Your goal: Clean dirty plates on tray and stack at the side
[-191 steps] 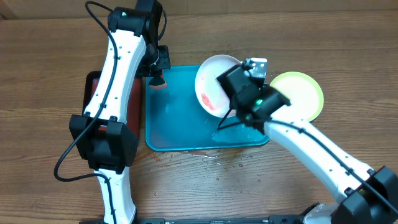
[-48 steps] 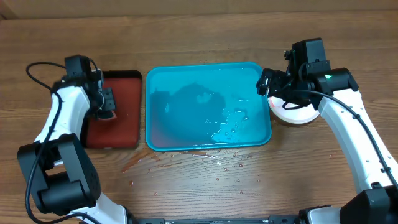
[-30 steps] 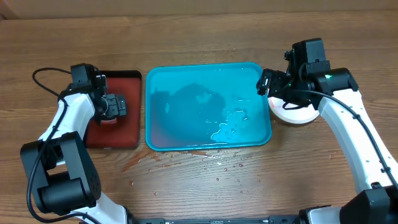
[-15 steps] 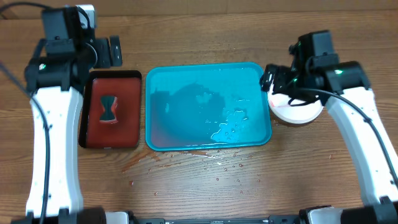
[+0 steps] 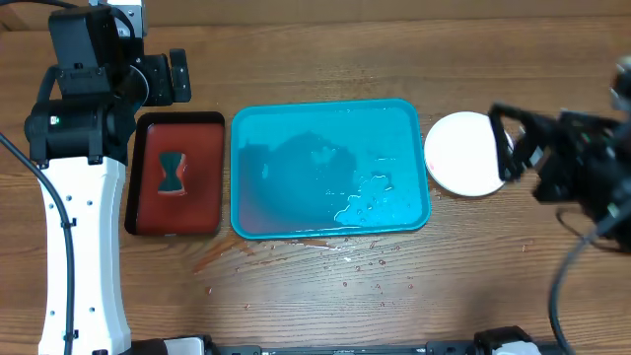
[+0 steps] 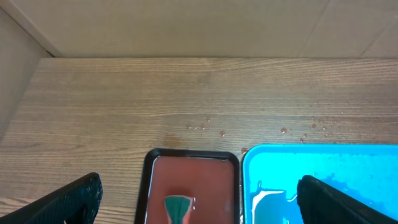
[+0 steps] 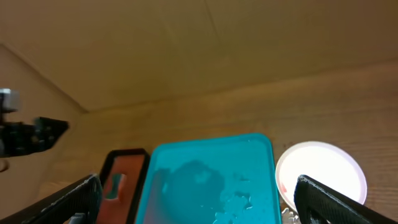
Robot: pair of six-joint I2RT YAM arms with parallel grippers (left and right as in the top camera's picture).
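Observation:
The turquoise tray (image 5: 330, 212) lies mid-table, wet and holding no plates; it also shows as the tray (image 6: 323, 180) and the tray (image 7: 211, 174) in the two wrist views. Just right of it on the wood rests a white plate (image 5: 468, 153), with a small red smear on the rim of the plate (image 7: 320, 168). What lies under that plate I cannot tell. My left gripper (image 5: 168, 79) is open, high above the table's back left. My right gripper (image 5: 508, 143) is blurred, open and empty, over the plate's right edge.
A dark red, black-rimmed tray (image 5: 212, 177) sits left of the turquoise one, with a green-and-red sponge (image 5: 175, 173) on it; the sponge (image 6: 178, 208) lies below my left gripper (image 6: 202, 202). Water drops (image 5: 340, 251) spot the wood in front of the tray.
My left gripper let go of the sponge on the red tray and rose toward the back left. My right gripper drew back to the right, off the white plate.

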